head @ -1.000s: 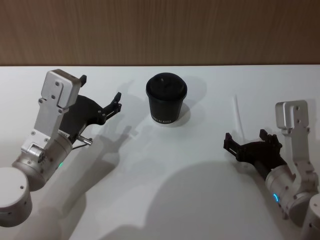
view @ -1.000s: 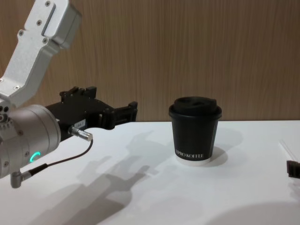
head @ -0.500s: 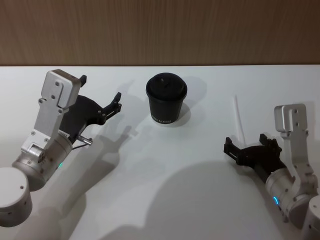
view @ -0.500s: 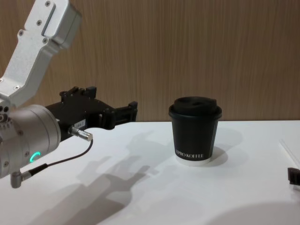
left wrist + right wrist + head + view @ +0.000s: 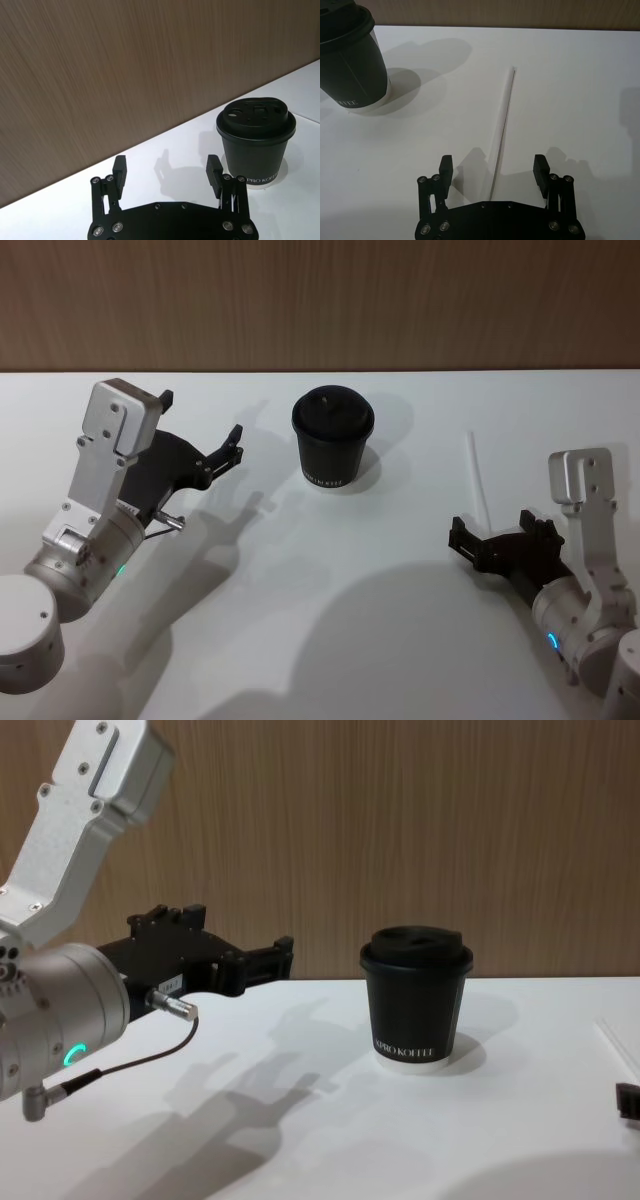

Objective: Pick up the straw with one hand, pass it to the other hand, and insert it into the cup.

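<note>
- Grasp step: blocky black right end effector point(image 5: 493, 165), open, straddles the thin white straw's point(image 5: 505, 115) six-o'clock end; next, lower and close.
- Slender black left end effector point(image 5: 200, 418) hangs open at nine o'clock.

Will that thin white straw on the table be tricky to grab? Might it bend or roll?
The straw looks thin and light, probably weighing almost nothing. Round and lying flat on the smooth table, it may roll if nudged. The open right claw brackets its near end; a hard squeeze could flatten it.

Straw point(image 5: 479, 478) on table point(image 5: 420, 502), right of cup point(image 5: 333, 438)
</note>
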